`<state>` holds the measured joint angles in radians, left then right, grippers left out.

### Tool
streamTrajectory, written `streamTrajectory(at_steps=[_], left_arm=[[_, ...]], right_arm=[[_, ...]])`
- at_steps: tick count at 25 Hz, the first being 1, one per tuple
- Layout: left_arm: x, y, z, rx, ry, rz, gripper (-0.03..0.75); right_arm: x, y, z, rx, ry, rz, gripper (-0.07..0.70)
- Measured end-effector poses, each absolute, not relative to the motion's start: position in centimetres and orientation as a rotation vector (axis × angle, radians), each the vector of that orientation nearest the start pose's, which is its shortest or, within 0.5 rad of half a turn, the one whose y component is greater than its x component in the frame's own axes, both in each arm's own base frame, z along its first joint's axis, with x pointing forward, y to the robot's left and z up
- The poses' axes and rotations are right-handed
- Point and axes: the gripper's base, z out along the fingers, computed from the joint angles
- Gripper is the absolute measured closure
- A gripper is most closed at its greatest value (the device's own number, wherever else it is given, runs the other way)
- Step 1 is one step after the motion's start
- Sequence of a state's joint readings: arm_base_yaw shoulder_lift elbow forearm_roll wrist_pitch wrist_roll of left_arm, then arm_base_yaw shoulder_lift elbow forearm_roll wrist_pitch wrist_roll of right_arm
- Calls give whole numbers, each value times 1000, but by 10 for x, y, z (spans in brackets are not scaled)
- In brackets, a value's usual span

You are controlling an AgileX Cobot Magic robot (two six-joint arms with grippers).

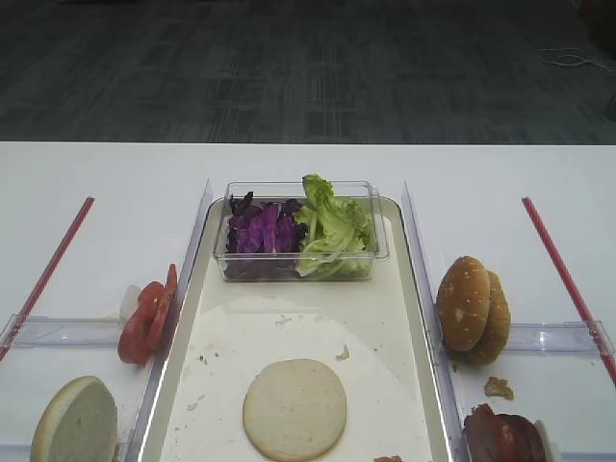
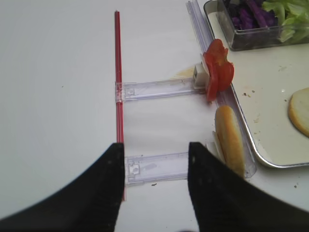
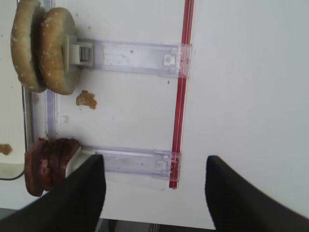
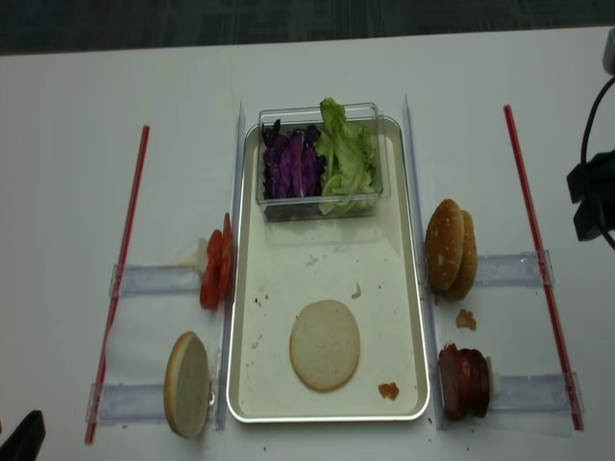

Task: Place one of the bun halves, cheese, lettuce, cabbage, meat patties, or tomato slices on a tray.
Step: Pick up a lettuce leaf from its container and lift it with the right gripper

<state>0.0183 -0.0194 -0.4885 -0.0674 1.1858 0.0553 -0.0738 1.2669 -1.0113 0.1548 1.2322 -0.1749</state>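
Nearest, in the wrist views: right tool (image 3: 152,186) with jaws spread wide, holding nothing, hovering over bare counter (image 3: 241,72); left tool (image 2: 154,179) likewise parted and empty. Just left of right tool's jaw, patties (image 3: 48,164) stacked on edge against a clear rail (image 3: 130,162); beyond them, sesame buns (image 3: 43,46) also on edge, a crumb (image 3: 86,99) between. Ahead and right of left tool: pale bun half (image 2: 229,140) upright, then tomato slices (image 2: 217,72). Further right, tray (image 2: 270,162) with one flat bun half (image 1: 295,408) already lying on its lining. Farthest: tub (image 1: 380,245) with cabbage (image 1: 262,229) and lettuce (image 1: 335,226), sitting on tray's far end. Likely risks: patties leaning together, so a pinch could lift several or topple the stack; jaw could catch the rail; tomato could slip from a shallow pinch.
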Motion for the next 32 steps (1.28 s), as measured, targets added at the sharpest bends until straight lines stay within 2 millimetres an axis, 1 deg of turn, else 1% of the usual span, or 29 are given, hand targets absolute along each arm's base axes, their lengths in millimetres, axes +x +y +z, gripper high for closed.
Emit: streamTrajectory(at_steps=[8,15,32], left_arm=[[-12,-6,263,46,2164,-41,419],[-12,-6,263,46,2166,-41,419],[-12,-6,263,46,2166,-41,419]], right_arm=[[265,-6,305,-107,2925,186,162],[308,-9,303,-109,2920,187,162],[401,-16,270,-117,2933,189,162]])
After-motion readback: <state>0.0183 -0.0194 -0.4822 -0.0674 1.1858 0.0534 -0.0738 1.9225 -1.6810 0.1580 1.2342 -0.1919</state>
